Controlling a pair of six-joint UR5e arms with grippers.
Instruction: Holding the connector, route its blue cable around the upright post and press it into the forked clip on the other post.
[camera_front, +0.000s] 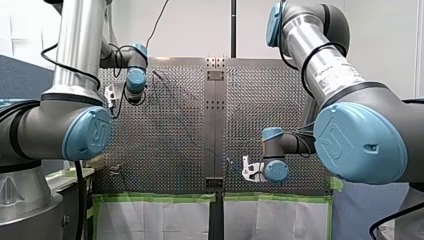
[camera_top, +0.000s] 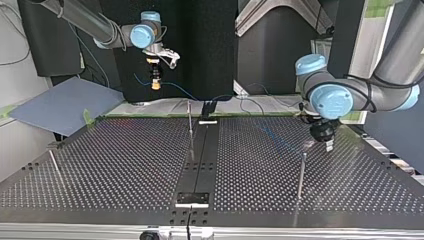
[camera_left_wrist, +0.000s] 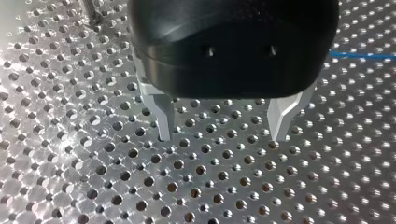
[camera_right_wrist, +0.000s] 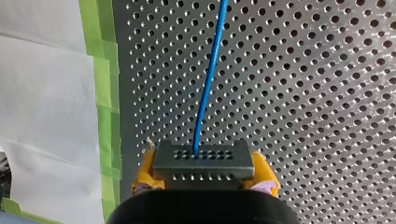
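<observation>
Right wrist view: connector (camera_right_wrist: 204, 161) judged light, rigid, best held by its sides; blue cable (camera_right_wrist: 210, 74) thin, limp, likely to sag or snag. Connector: dark grey block, two pin-hole rows, cable leaving its face. Yellow pads (camera_right_wrist: 145, 170) of right gripper (camera_right_wrist: 205, 169) clamp it, above the perforated table (camera_right_wrist: 303, 93) near the green tape (camera_right_wrist: 100, 70). Left gripper (camera_left_wrist: 221, 135) spread, empty, low over table.

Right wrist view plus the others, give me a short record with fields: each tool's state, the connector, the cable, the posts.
right tool: shut on connector, yellow pads
left tool: open, empty, close over table
blue cable: leaves connector, runs ahead over table
first post: upright, beside left tool, top view
second post: upright, middle of top view
forked clip: cannot tell
</observation>
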